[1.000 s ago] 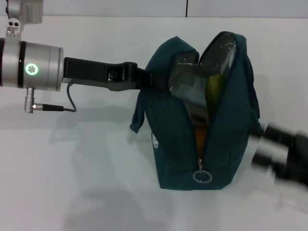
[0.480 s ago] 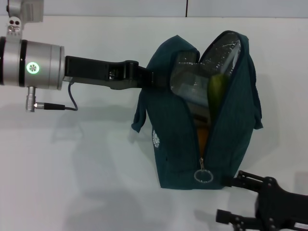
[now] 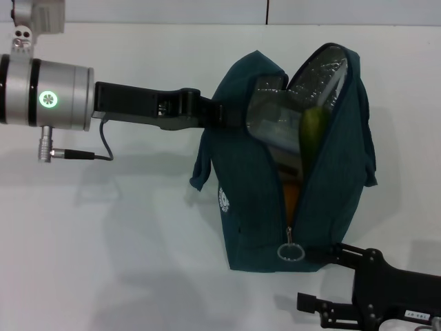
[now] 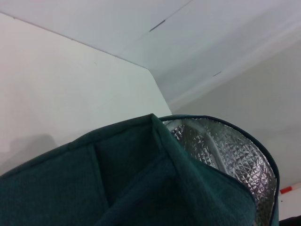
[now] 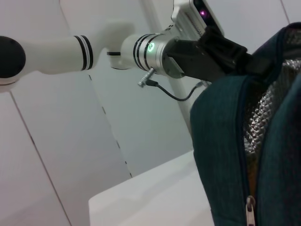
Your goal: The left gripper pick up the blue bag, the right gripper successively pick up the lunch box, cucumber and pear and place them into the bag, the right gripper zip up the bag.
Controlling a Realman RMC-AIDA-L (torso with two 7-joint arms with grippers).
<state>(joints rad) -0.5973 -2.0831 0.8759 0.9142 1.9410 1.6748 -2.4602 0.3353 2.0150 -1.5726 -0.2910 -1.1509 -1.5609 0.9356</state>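
Holding the blue bag [image 3: 275, 200] upright on the white table [image 3: 124, 262], the left gripper [image 3: 213, 114] was clamped on the fabric at the bag's upper left edge, which appeared to keep the mouth spread and the zipper line facing the front. Inside, against the silver foil lining [image 4: 225, 146], the lunch box [image 3: 269, 124] showed as a clear panel, the cucumber [image 3: 311, 134] stood on end beside it, and an orange patch lower down (most likely the pear [image 3: 289, 196]) sat just above the zipper's closed stretch. So all three items seemed packed, and zipping was the step in hand. The right gripper [image 3: 324, 283] hung low at the bag's front right corner, its fingers spread apart and holding nothing, just beside the metal ring zipper pull [image 3: 290, 252] but not touching it. From the right wrist view the zipper slider [image 5: 249, 207] lay low and right of centre, within view for an approach to pinch the ring and draw it upward.
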